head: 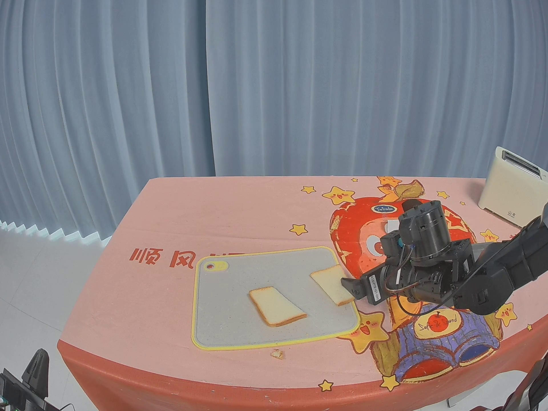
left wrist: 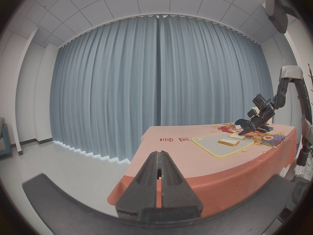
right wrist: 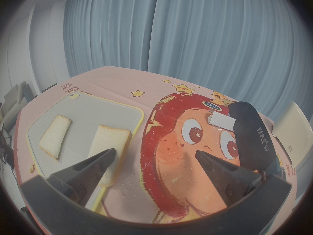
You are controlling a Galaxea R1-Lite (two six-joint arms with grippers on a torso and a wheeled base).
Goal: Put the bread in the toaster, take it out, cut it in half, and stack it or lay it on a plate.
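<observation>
Blue-grey curtains hang behind the pink tabletop; off its left corner, low down, the left pincer has its fingers pressed together, holding nothing; bare cloth runs from the tabletop's left edge to the yellow-rimmed cutting board; one bread half lies mid-board; the other bread half overlaps the board's right rim; the right pincer hovers spread apart just beside that half, empty; a black knife lies farther right; the toaster stands at the far right edge.
</observation>
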